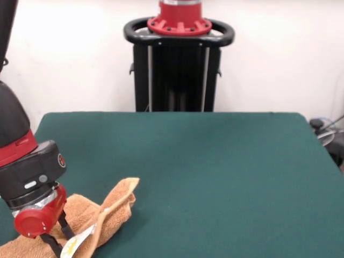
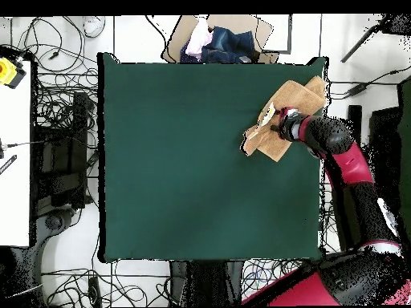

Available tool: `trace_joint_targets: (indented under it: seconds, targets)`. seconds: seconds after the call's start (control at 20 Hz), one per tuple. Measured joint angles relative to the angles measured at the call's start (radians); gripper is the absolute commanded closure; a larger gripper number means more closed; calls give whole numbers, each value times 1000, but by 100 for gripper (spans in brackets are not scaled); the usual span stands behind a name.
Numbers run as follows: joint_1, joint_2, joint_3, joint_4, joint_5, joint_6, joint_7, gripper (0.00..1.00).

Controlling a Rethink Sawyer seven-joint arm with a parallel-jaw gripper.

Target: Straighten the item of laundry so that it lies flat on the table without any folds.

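Observation:
The orange-tan towel (image 1: 115, 207) lies crumpled near the front left corner of the dark green table (image 1: 215, 161). One fold stands up as a ridge running away from the gripper. Its white tag (image 1: 72, 247) hangs beside the fingers. My gripper (image 1: 59, 239) is down on the towel and looks shut on a fold of it. In the overhead view the towel (image 2: 299, 96) sits at the table's (image 2: 185, 160) top right corner, partly folded over itself. There the gripper (image 2: 277, 126) is near its middle.
The towel lies close to two table edges. The robot's pedestal (image 1: 178, 59) stands at the far side. Off the table, a cardboard box with clothes (image 2: 221, 40), a white bench (image 2: 12, 144) and loose cables (image 2: 64, 96) surround it.

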Motion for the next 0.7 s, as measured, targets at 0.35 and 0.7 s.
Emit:
trace_joint_targets:
  seconds: [0.35,0.7]
  targets:
    - [12,-9,-2,-3,-33,-1,0,0]
    - [105,-35,-100,-33,-35,-2,0,0]
